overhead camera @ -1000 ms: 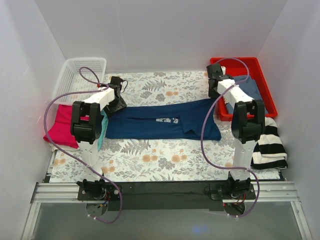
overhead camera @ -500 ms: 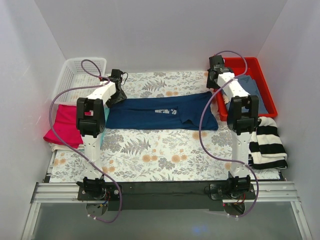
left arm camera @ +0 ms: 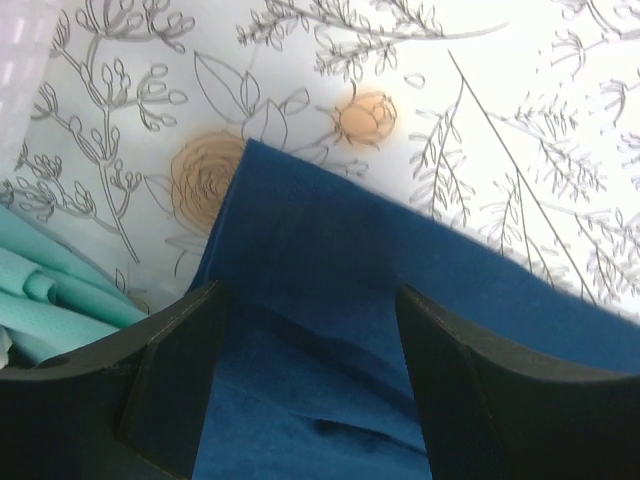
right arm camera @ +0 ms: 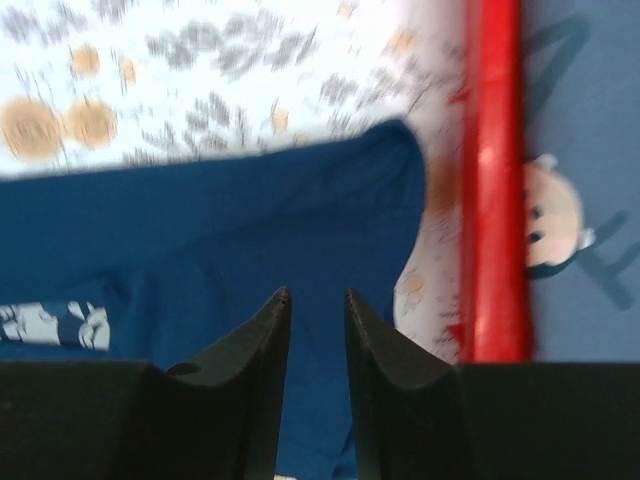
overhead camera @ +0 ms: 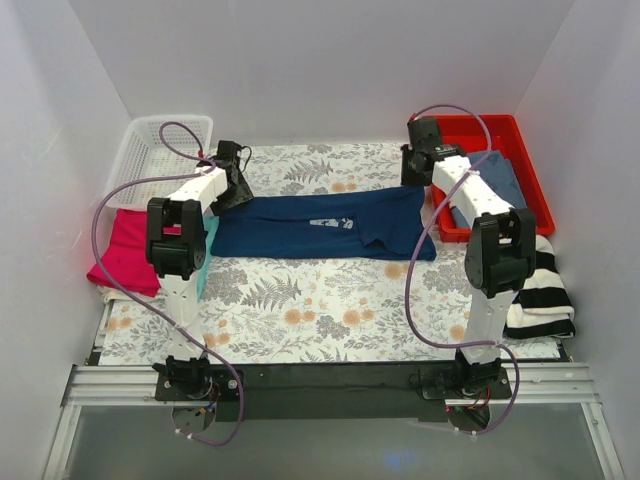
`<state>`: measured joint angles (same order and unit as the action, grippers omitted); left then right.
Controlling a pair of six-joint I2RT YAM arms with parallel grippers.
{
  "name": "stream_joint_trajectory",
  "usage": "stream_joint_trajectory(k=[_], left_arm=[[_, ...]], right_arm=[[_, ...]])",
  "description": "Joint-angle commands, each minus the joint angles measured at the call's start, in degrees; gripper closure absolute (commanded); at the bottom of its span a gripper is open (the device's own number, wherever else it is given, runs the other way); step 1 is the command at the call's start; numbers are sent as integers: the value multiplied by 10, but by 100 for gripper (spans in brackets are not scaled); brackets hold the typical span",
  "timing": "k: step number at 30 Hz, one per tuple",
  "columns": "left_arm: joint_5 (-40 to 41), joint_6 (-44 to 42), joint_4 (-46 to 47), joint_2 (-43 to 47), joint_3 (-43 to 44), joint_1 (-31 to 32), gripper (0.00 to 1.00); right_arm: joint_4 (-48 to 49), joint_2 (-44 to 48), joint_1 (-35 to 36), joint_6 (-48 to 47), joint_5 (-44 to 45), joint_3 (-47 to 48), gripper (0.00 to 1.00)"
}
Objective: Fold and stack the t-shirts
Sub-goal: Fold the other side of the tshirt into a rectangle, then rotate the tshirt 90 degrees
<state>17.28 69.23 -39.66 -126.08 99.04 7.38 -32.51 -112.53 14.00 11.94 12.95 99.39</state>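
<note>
left stack: 1 pink tee [overhead camera: 120,250], 1 teal tee [left arm camera: 50,290]; 1 basket [overhead camera: 150,140] behind
left end effector [left arm camera: 310,300]: released, jaws wide, astride the left end of the navy tee [overhead camera: 300,230]
navy tee: 1, mid-table [overhead camera: 330,310], lying as a long strip
step: lengthwise fold looks done; next is likely to pinch one end and fold it across
right end effector [right arm camera: 317,295]: released, narrow gap, over the right end
tray [overhead camera: 520,125]: 1, holds 1 blue tee [overhead camera: 505,180]; 1 striped tee [overhead camera: 540,285] outside

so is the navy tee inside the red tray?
No, the navy tee lies spread on the floral table cover, left of the red tray and outside its rim.
</note>
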Motion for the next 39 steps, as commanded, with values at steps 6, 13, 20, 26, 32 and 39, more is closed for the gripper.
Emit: stream_joint_trajectory(k=[6, 13, 20, 26, 32, 39], left_arm=[[-42, -14, 5, 105, -41, 4, 33], [-54, -24, 5, 155, -67, 4, 33], [-60, -31, -2, 178, -74, 4, 33], [-73, -31, -10, 190, -75, 4, 33], [-94, -26, -12, 191, -85, 4, 33], [-81, -20, -9, 175, -73, 4, 33]], right_arm=[[-7, -23, 9, 45, -27, -100, 69], [-7, -78, 15, 65, -35, -93, 69], [-73, -209, 14, 63, 42, 38, 71], [-127, -328, 13, 33, 124, 253, 70], [-68, -323, 13, -3, 89, 339, 71], [125, -138, 36, -52, -54, 236, 64]])
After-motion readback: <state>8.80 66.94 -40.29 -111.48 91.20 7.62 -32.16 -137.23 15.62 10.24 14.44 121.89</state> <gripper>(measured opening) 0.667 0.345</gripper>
